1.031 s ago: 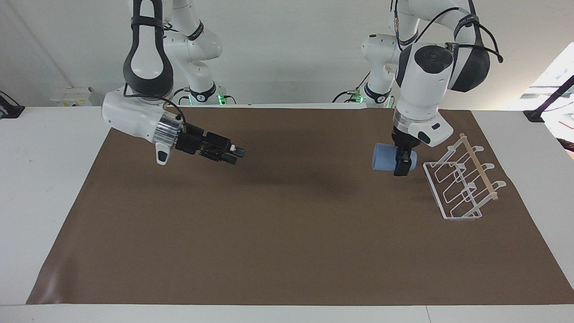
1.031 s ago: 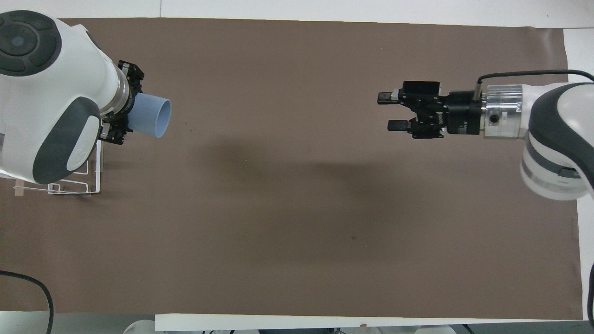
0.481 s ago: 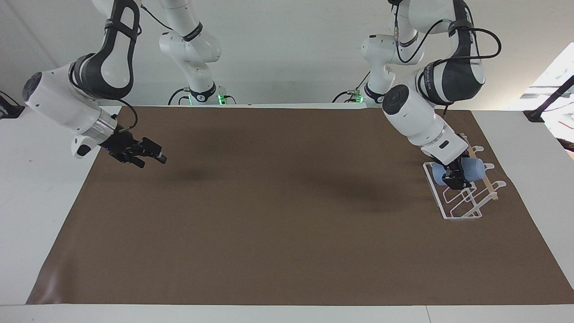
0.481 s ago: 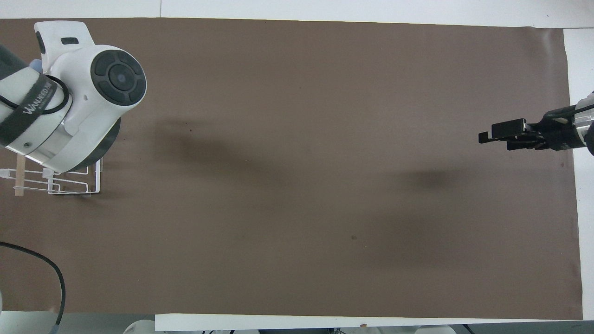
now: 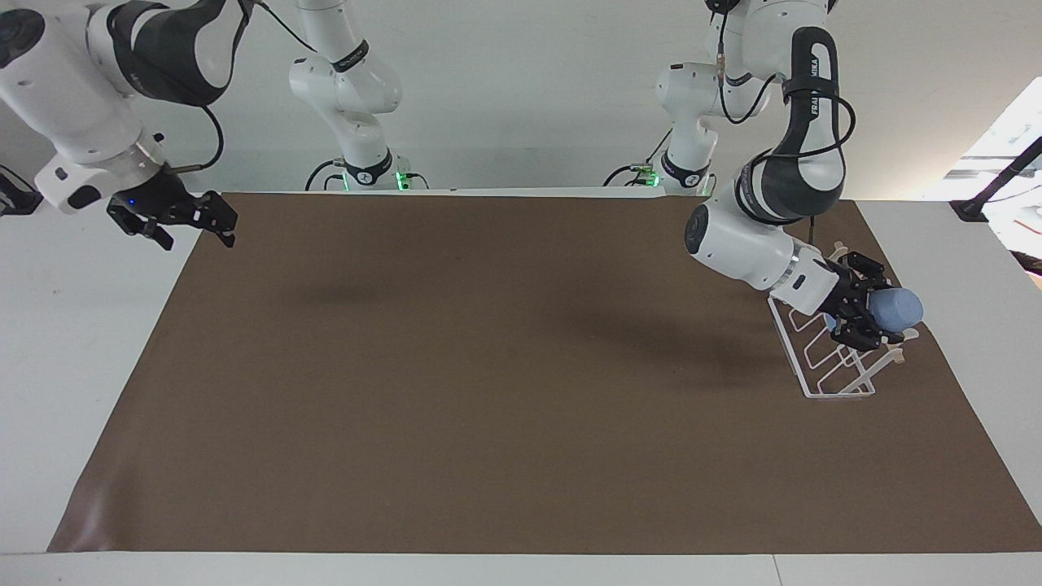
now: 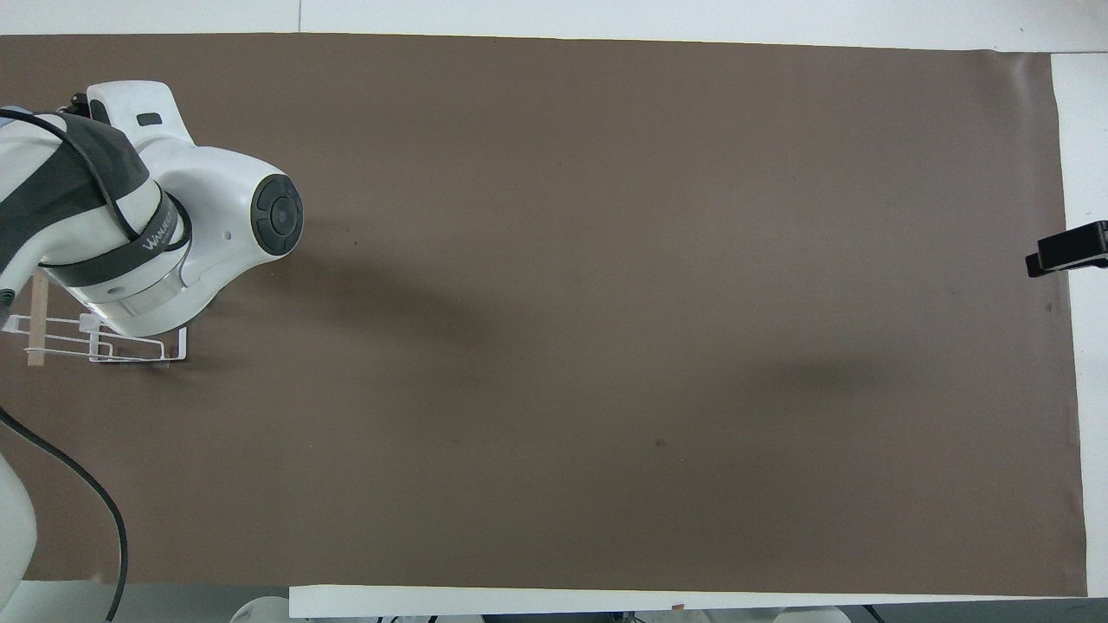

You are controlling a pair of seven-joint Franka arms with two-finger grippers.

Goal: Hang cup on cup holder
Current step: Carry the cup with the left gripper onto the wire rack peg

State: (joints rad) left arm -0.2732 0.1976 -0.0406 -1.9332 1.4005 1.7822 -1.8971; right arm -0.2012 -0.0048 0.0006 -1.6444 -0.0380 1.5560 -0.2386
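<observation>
**Cup at the rack, left pincer on it**

Table: white, w/ a brown mat covering most of it.

Left arm reaches down over its own end of the mat, wrist tilted toward the cup holder. The holder is a white wire rack standing on the mat near that end of the table, wooden bar along the top; in the overhead view the arm hides most of it, only base frame + bar end show.

Left pincer sits over the rack's upper prongs, fingers closed round the cup. Cup is light blue, lying roughly on its side, closed end pointing away from the arm, at the top of the rack by the bar. Can't tell if it's already on a prong.

Right pincer hangs over the mat's edge at the right arm's end, fingers apart, holding nothing; that arm is pulling back.
</observation>
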